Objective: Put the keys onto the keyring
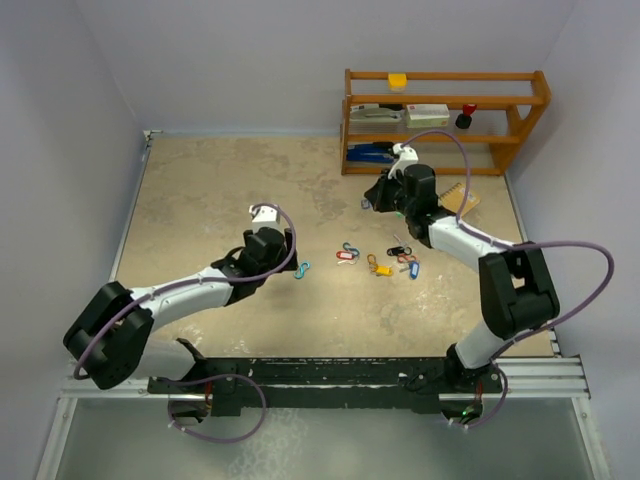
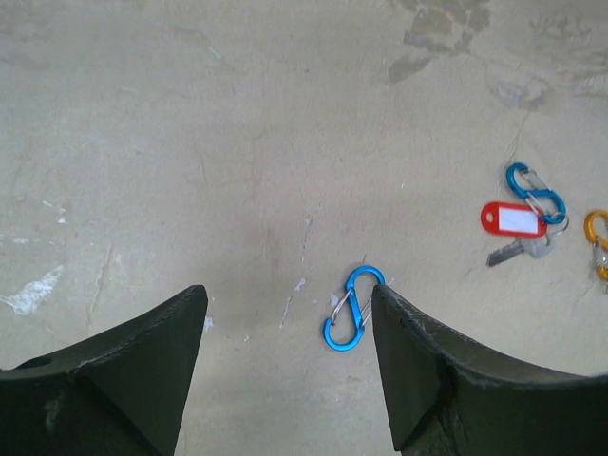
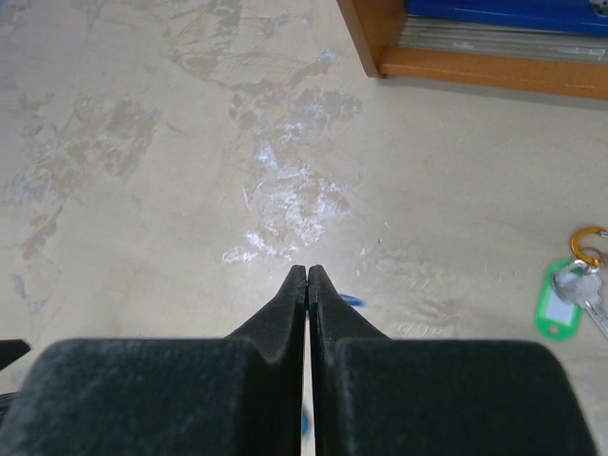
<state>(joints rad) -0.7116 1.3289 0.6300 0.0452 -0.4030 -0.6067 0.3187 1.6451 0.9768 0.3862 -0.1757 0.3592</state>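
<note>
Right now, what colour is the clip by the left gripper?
The clip is blue; best seen from left wrist.

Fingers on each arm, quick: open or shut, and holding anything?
Left gripper: fingers open, holding nothing; a blue clip lies on the table beyond their tips.
Right gripper: fingers shut; a blue sliver shows by their tips, what it is cannot be told.
</note>
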